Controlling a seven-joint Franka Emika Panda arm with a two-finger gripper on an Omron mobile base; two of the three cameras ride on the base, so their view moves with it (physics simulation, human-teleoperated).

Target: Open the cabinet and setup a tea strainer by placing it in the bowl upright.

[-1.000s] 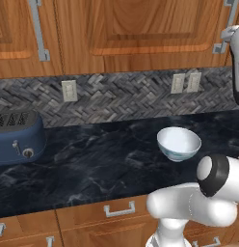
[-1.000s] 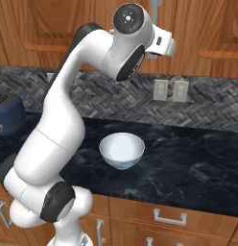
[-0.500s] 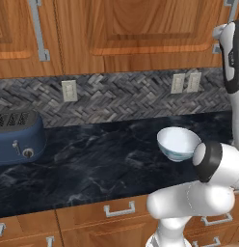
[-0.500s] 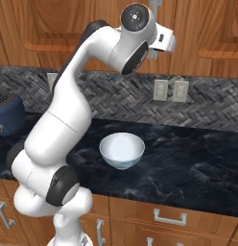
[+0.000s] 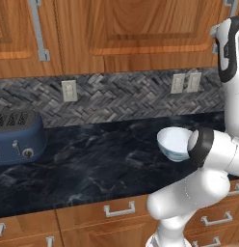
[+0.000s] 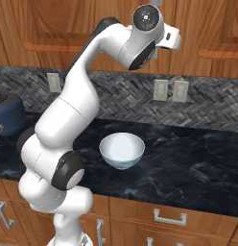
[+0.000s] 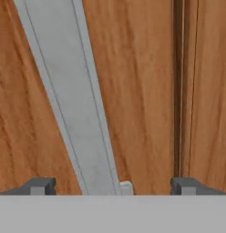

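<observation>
The cabinet hangs above the counter with its raised-panel doors shut. In the hand view its wood door is very close. A grey bar handle runs slantwise across that door and passes between my fingertips. My gripper is open, its fingers standing either side of the handle without touching it. The pale bowl stands upright and empty on the dark counter; my arm's elbow partly covers it in the left base view. The tea strainer is hidden.
A blue toaster sits at the counter's left end. Wall outlets are set in the herringbone backsplash. Low drawers with short handles run under the dark marble counter.
The arm has shifted slightly, and its elbow has risen in front of the bowl in the left base view. The hand stays up at the cabinet door, jaws still wide.
</observation>
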